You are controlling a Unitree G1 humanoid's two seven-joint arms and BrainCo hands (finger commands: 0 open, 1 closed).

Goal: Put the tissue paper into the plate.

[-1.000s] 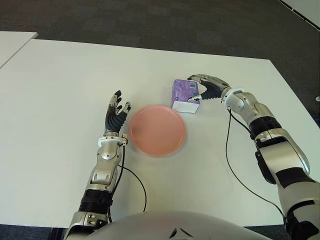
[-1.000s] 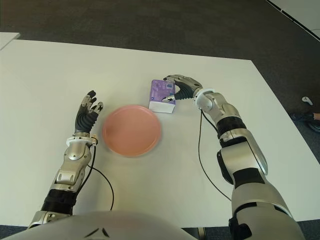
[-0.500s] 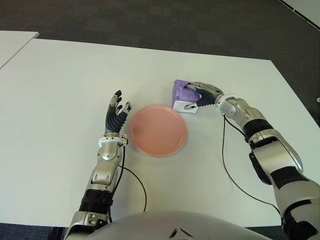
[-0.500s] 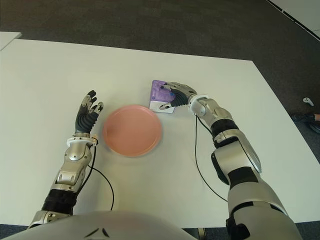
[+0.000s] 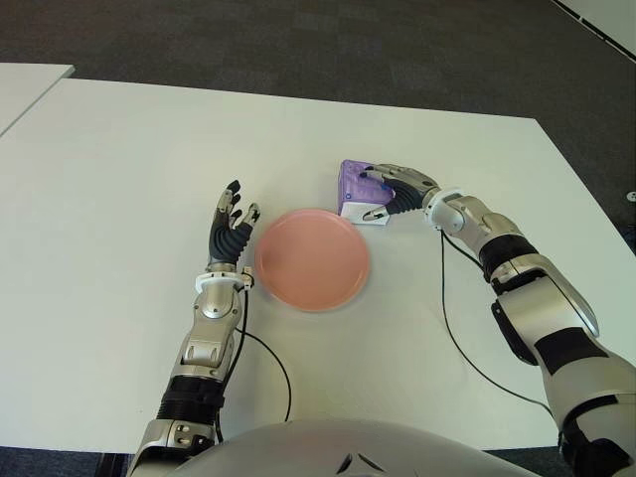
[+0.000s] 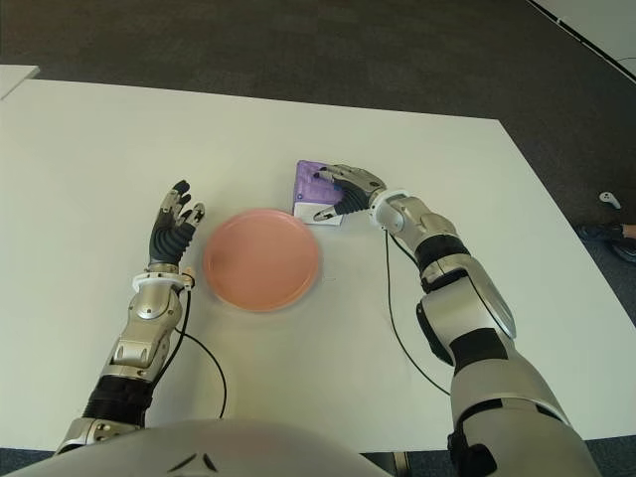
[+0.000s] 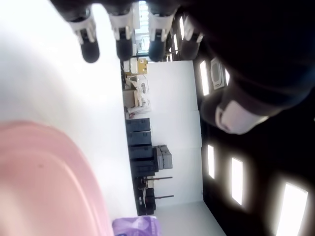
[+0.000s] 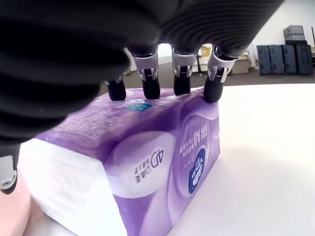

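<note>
Tissue paper (image 8: 133, 162), a purple plastic-wrapped pack, is sitting on the white tabletop (image 5: 119, 169) under the right hand (image 5: 397, 189), whose fingers (image 8: 150, 81) are draping over its top with the tips pressing along the far upper edge and the thumb showing at the near white end, but the hand is still open over the pack, which is not visibly lifting. Judging by the wrap, it is likely handling as light, soft and a little slippery, so squeezing across its short sides seems wisest. Just beside those fingers the pink plate (image 5: 312, 258) is waiting, and beyond its other side the left hand (image 5: 231, 234) is hovering with fingers apart, holding nothing.
</note>
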